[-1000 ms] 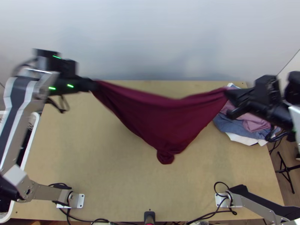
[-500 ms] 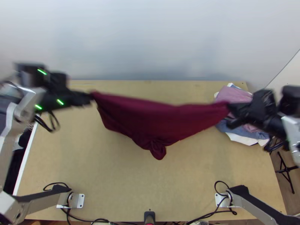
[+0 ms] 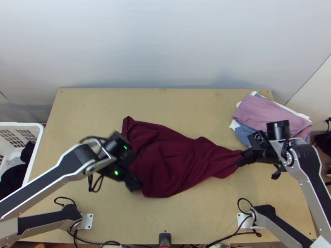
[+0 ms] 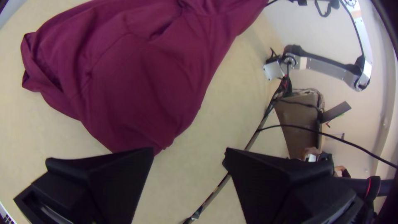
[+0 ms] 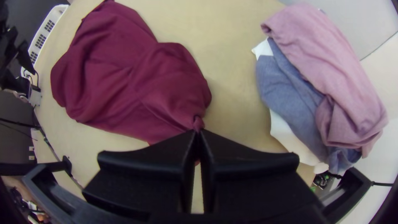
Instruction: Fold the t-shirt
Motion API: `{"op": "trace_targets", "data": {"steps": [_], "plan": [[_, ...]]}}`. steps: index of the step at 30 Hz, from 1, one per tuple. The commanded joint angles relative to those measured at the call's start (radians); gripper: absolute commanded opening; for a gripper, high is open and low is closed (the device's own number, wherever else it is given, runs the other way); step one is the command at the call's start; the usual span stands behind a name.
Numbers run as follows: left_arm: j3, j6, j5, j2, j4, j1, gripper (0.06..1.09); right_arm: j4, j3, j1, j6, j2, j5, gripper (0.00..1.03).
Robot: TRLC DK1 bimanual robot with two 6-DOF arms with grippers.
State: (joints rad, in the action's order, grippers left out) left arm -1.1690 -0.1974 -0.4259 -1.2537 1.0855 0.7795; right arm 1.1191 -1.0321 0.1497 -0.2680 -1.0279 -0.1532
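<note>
Finding: the t-shirt (image 3: 178,159), held stretched moments ago, now lies rumpled across the middle of the table (image 3: 95,99). The left gripper (image 4: 189,151) has released it, fingers apart; the right gripper (image 5: 198,132) grips a gathered end towards the right edge. In my judgement, it needs spreading before folding. Other clothes (image 3: 265,113) occupy the far right corner. From where I stand, a white basket (image 3: 25,124) adjoins the left edge; a pale wall (image 3: 165,45) stands behind.
</note>
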Motion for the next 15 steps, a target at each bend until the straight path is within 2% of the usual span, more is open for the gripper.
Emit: {"op": "trace_targets", "data": {"steps": [1,3,6,10,13,15], "plan": [[-0.031,0.075,-0.022,-0.099,0.102,0.107,1.04,-0.004,0.124,-0.079,-0.073,-0.003,0.041,0.03],[-0.158,0.162,0.045,-0.19,0.185,0.006,1.04,-0.004,0.136,-0.101,-0.083,0.017,0.041,0.03],[-0.241,0.207,0.092,-0.254,0.139,-0.152,1.03,-0.004,0.147,-0.101,-0.082,0.058,0.04,0.03],[-0.182,0.234,0.315,-0.286,0.004,-0.195,1.03,-0.004,0.153,-0.099,-0.08,0.097,0.04,0.03],[-0.109,0.262,0.325,-0.291,-0.061,-0.215,0.97,-0.004,0.153,-0.098,-0.076,0.109,0.04,0.03],[-0.058,0.286,0.326,-0.286,-0.072,-0.204,0.97,-0.004,0.145,-0.098,-0.073,0.112,0.038,0.03]]}}
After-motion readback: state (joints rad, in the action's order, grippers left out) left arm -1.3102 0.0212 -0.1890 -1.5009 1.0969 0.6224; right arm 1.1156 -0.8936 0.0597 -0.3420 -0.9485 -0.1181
